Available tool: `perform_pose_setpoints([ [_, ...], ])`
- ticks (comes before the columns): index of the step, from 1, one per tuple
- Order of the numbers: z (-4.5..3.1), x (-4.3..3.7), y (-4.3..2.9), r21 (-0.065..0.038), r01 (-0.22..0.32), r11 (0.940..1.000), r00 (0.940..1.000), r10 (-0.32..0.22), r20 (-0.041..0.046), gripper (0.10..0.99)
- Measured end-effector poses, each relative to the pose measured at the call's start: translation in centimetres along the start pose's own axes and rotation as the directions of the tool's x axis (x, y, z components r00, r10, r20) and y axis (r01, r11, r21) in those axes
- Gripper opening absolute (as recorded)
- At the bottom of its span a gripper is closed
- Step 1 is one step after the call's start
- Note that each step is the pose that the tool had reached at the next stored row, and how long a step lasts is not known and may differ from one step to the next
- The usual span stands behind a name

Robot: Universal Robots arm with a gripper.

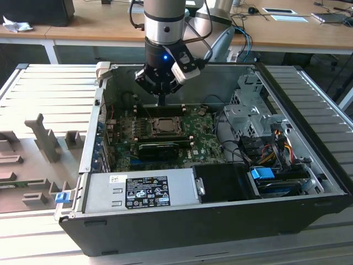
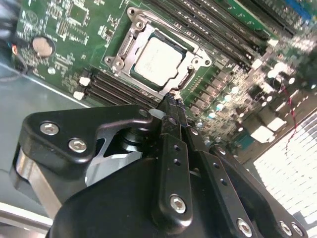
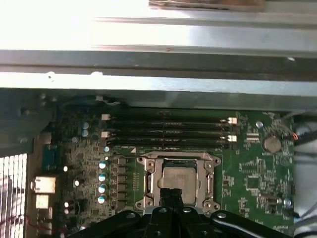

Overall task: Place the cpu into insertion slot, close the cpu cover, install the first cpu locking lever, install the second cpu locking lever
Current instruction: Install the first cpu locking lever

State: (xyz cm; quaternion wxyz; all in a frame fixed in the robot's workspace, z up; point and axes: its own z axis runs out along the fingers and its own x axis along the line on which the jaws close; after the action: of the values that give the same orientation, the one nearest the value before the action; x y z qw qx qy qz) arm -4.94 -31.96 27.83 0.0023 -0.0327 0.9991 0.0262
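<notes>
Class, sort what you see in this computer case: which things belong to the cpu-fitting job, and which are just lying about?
Job: cpu, cpu cover, insertion slot, hand.
Lying about: memory slots, coin battery, power supply, drive cage.

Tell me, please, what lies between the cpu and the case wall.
Long black memory slots lie between the cpu and the case wall, in the first wrist view.

In the second wrist view the gripper (image 2: 171, 101) covers one corner of the slot (image 2: 124, 54) and the near board (image 2: 74, 29); the board's far side is blurred. In the first wrist view its tips overlap the edge of the cpu (image 3: 177, 176), its body cut by the picture's edge. In the exterior view the cpu (image 1: 164, 125) (a pale speck) is too small to judge.
</notes>
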Motion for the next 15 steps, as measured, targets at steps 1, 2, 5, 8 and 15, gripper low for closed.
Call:
perform_pose_setpoints([
  [1, 0.00, 0.00, 0.00, 0.000, 0.025, 0.9997, 0.9997, -0.025, -0.0014, 0.106],
  [2, 0.01, 0.03, 0.00, 0.000, 0.036, 0.9994, 0.9994, -0.036, -0.0018, 0.106],
  [5, 0.07, 0.54, 0.03, 0.000, 0.043, 0.9991, 0.9991, -0.043, -0.0020, 0.106],
  [8, 0.17, 1.87, 0.11, -0.003, 0.044, 0.9990, 0.9990, -0.044, 0.0016, 0.106],
  [15, 0.69, 5.05, 0.30, -0.001, 0.044, 0.9990, 0.9989, -0.044, 0.0167, 0.106],
])
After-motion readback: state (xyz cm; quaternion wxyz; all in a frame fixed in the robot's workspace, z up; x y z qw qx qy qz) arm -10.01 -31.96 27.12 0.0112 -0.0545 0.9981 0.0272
